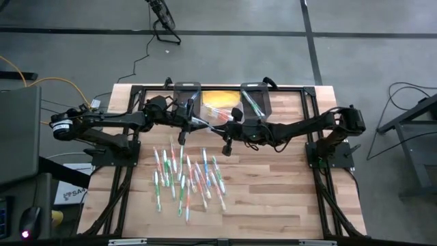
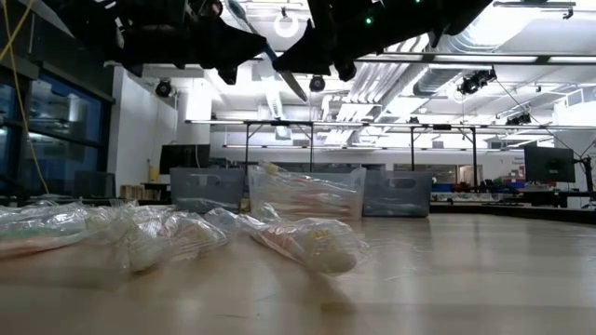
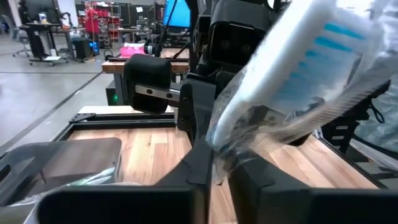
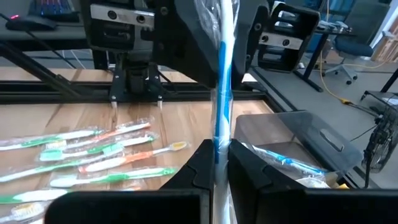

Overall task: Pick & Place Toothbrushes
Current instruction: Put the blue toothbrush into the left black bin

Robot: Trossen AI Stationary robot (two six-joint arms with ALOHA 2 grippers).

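A wrapped blue-and-white toothbrush hangs in the air between my two grippers, above the table's middle. My left gripper comes in from the left and is shut on it; its head with blue bristles shows large in the left wrist view. My right gripper comes in from the right, shut on the same brush. Many loose wrapped toothbrushes with green, orange and white handles lie flat on the wood toward the near side, below the grippers. My left gripper pinches the toothbrush in its clear wrapper between its two fingers, a little below the head. The fingers point about level, from the table's left. The head end slants up past the fingers, clear of the table. My right gripper pinches the blue-and-white handle between its two fingers, in its wrapper. The fingers come about level from the table's right and lie across the brush. The brush stands out beyond the fingers toward the left gripper, lifted clear.
Three bins stand at the far edge: a dark one, a clear one with yellow contents, and a dark one holding wrapped brushes. The arms' black frame borders the table.
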